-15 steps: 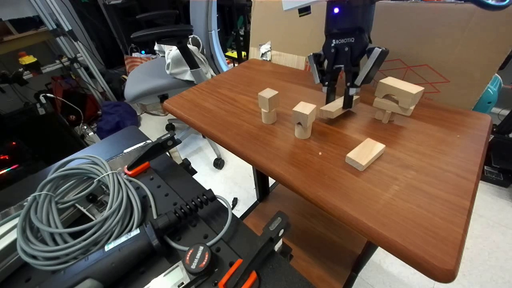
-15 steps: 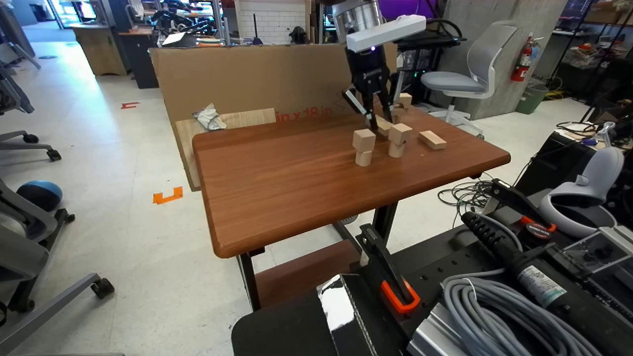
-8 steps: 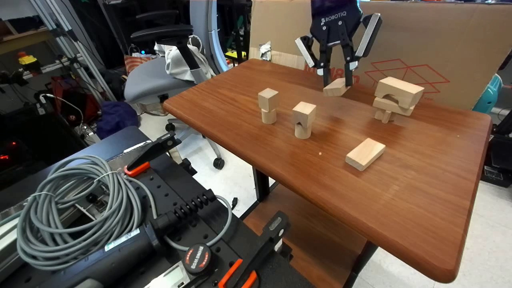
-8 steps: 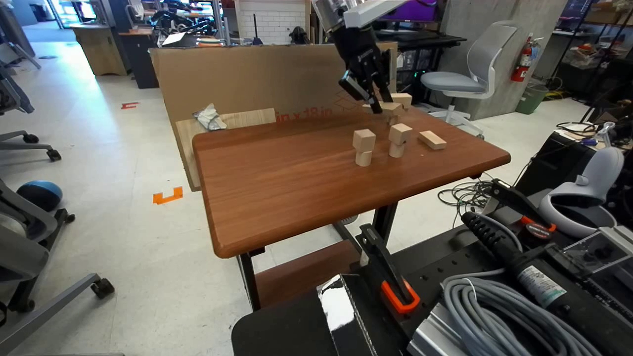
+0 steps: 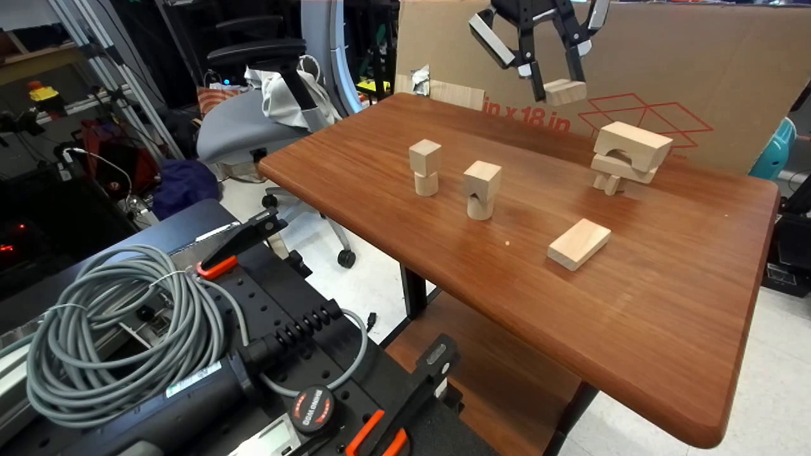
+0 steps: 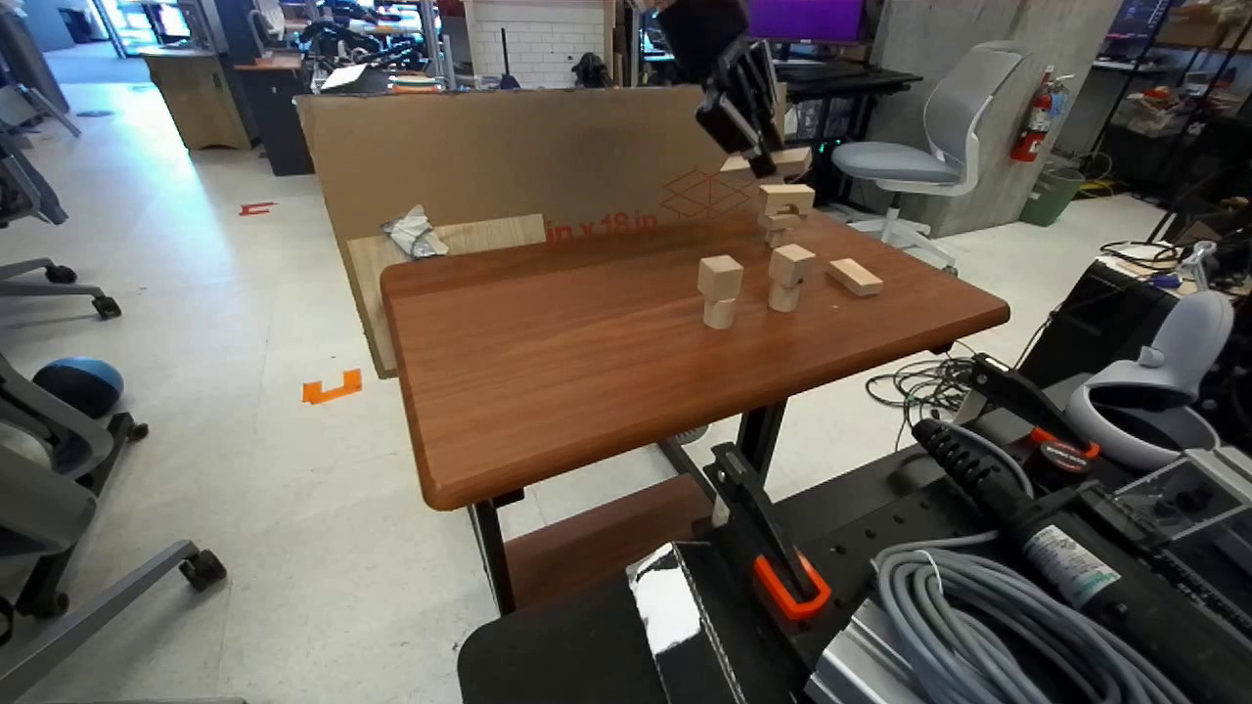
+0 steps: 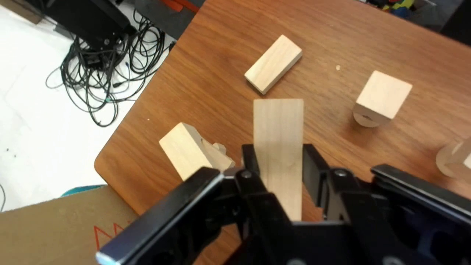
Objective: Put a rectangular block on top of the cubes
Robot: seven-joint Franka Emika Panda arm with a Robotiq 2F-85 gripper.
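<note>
The rectangular block [image 5: 565, 93] is a long light-wood bar held level, high above the back of the table. My gripper [image 5: 560, 85] is shut on it; in the wrist view the gripper [image 7: 280, 158] has a finger on each long side of the block [image 7: 278, 125], which sticks out ahead. The two cubes [image 5: 424, 157] [image 5: 483, 180] each sit on a short wooden cylinder, apart from each other, in both exterior views [image 6: 721, 278] [image 6: 790, 262]. In the wrist view one cube [image 7: 383, 94] is at the right and the other is cut off by the right edge.
A wooden arch stack [image 5: 632, 149] stands at the table's back, close below the held block in an exterior view [image 6: 785, 200]. A shorter, wider flat wooden block [image 5: 579, 244] lies on the table [image 5: 633, 329]. A cardboard sheet [image 5: 671, 57] stands behind the table.
My gripper has lifted the rectangular block from table level to well above the table, turning it somewhat. The cubes, flat block and arch stack have not moved.
</note>
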